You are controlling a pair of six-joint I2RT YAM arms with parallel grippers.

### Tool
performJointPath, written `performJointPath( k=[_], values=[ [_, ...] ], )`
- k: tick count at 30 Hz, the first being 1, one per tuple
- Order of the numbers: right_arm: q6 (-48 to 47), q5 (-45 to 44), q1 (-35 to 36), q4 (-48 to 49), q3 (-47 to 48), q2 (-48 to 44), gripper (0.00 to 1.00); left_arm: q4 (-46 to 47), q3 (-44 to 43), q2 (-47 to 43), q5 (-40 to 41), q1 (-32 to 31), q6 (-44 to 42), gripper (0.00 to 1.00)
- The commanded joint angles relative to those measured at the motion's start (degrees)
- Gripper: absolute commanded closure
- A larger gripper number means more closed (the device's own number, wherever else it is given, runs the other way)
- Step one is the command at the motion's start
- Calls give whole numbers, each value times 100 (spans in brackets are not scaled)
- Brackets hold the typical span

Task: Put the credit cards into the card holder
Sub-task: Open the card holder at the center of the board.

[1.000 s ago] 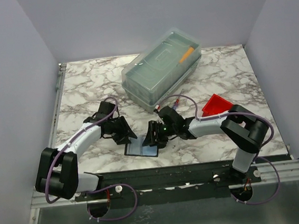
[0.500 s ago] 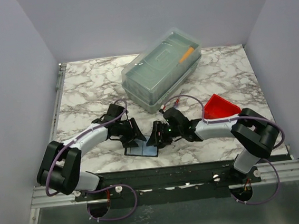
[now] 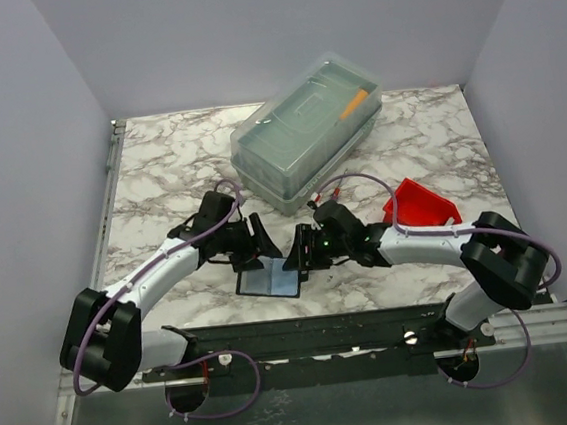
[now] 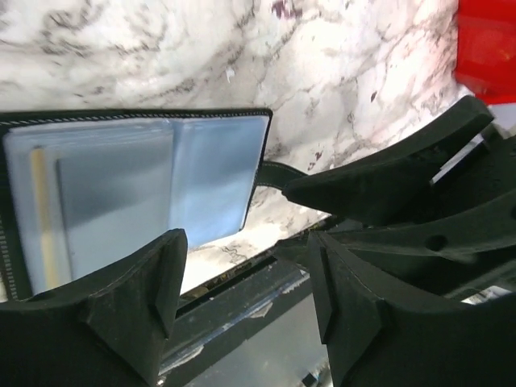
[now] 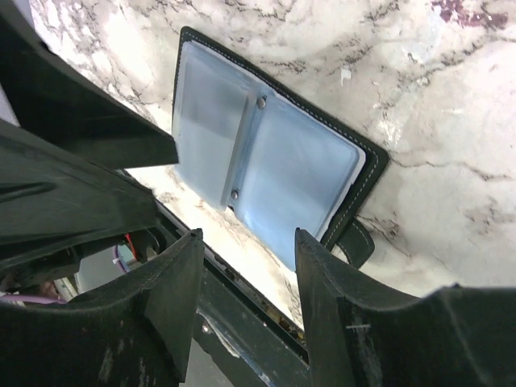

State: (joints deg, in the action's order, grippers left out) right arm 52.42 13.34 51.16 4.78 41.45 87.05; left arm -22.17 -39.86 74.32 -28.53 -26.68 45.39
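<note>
1. The card holder point(image 3: 270, 278) was laid open and flat on the marble worktop point(image 3: 158, 164), at the lower centre of the top view, close to the near edge.
2. Its clear plastic sleeves were turned upward, framed by the black stitched cover point(image 5: 364, 173); a small black tab was seen sticking out at one side.
3. A tan strip point(image 4: 39, 211) was seen through the sleeve at the left of the left wrist view; whether it was a card could not be told.
4. The left hand point(image 3: 257, 239) was held just above the holder's upper left edge, its fingers point(image 4: 133, 314) spread wide with nothing gripped between them.
5. The right hand point(image 3: 303, 255) was held at the holder's upper right edge, facing the left hand, its fingers point(image 5: 173, 298) likewise parted wide and gripping nothing.
6. A clear lidded box point(image 3: 306, 135) was placed at the upper centre of the top view, well apart from the holder.
7. A red bin point(image 3: 418, 202) was set at the right, partly hidden by the right arm.
</note>
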Motion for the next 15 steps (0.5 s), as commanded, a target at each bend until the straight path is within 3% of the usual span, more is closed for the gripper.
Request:
performJointPath(
  k=[1,15],
  values=[
    [-184,44,43,35,290,288,48,-645,-176,-270,898,177,-342,32],
    [-197,124,61,150,300,401,48,-567,-17,237,1190,175,-213,25]
  ],
)
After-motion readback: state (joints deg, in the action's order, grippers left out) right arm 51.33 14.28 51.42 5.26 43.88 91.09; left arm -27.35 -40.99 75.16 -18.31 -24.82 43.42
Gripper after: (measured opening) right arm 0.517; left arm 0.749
